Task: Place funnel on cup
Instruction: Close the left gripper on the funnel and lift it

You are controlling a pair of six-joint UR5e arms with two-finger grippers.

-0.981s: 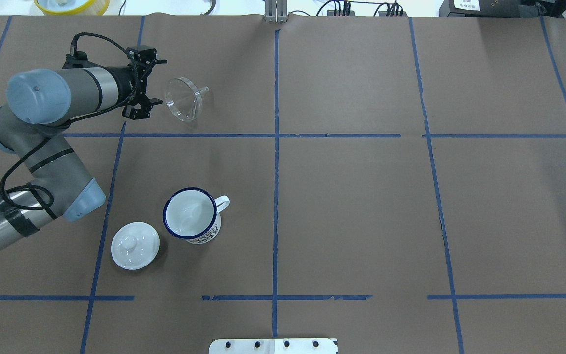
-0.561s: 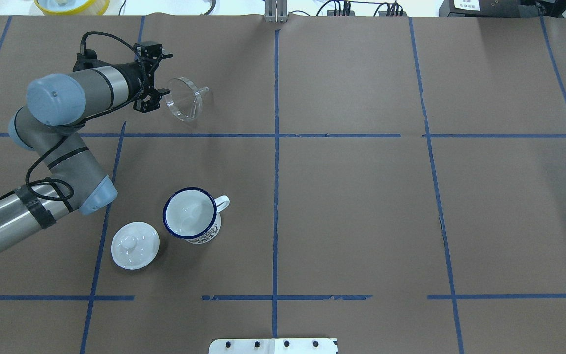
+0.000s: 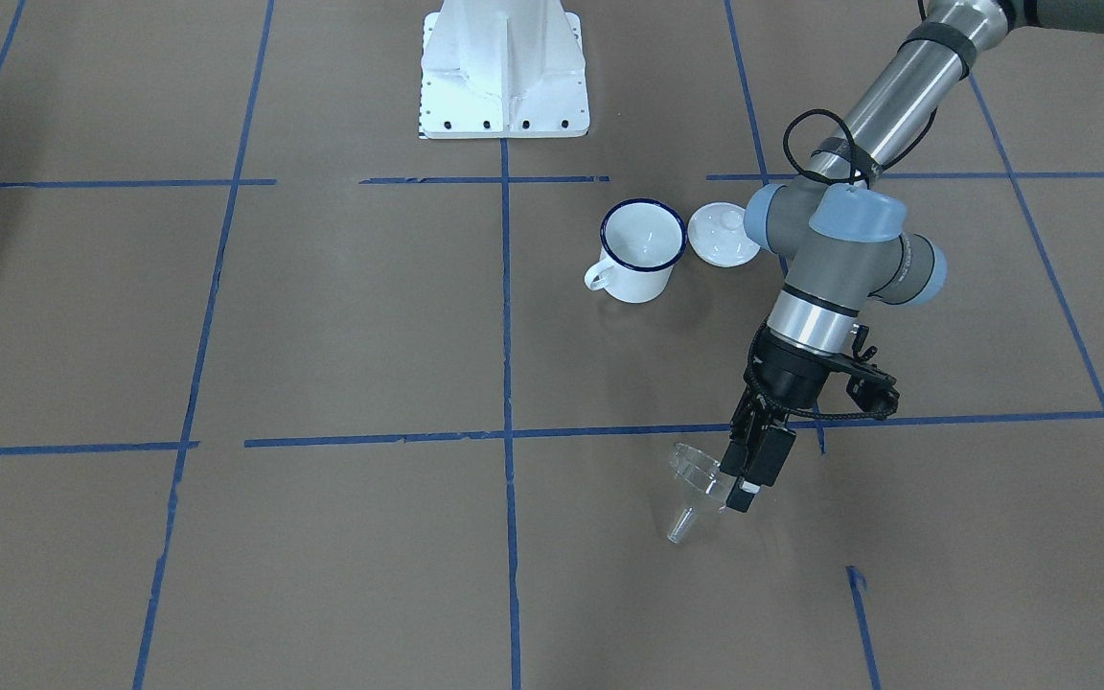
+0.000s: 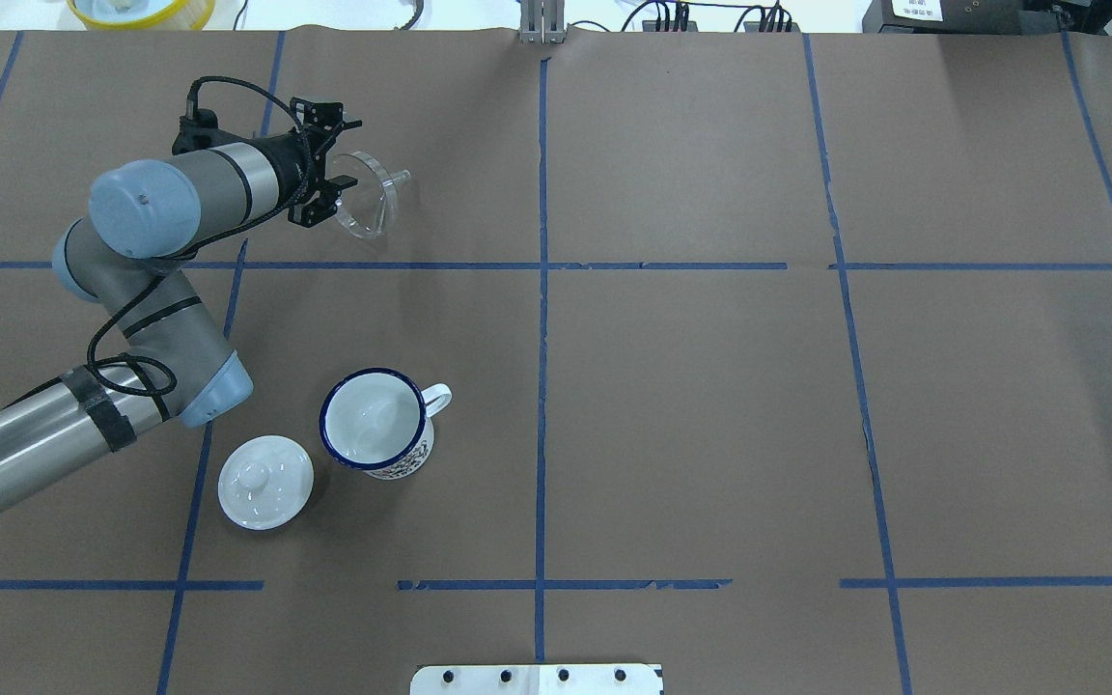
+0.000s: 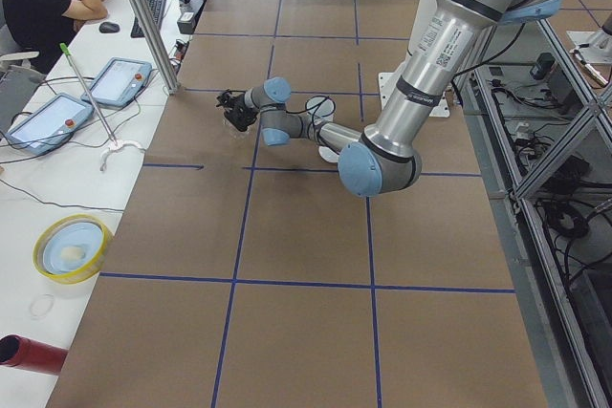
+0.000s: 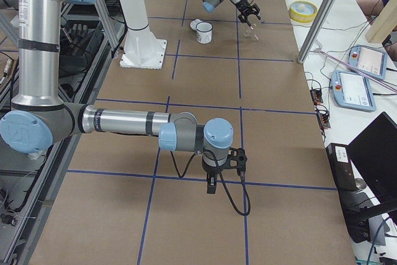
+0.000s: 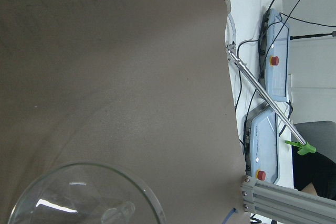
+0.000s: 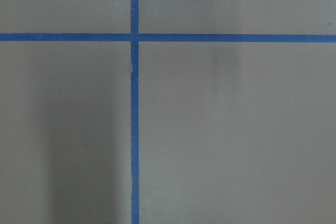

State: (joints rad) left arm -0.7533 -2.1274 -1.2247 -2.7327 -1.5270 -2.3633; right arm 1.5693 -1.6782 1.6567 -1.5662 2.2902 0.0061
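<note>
Half the funnel [image 7: 79,195] cropped in wrist view, left claw [image 4: 351,152] overlapping rim

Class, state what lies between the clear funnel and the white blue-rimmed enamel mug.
Only a blue tape line crossing bare brown paper, overhead view.

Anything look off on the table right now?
The funnel lies on its side, spout pointing sideways, with the open left claw at its wide rim. The cup stands upright, a white lid beside it. No spills visible.
</note>
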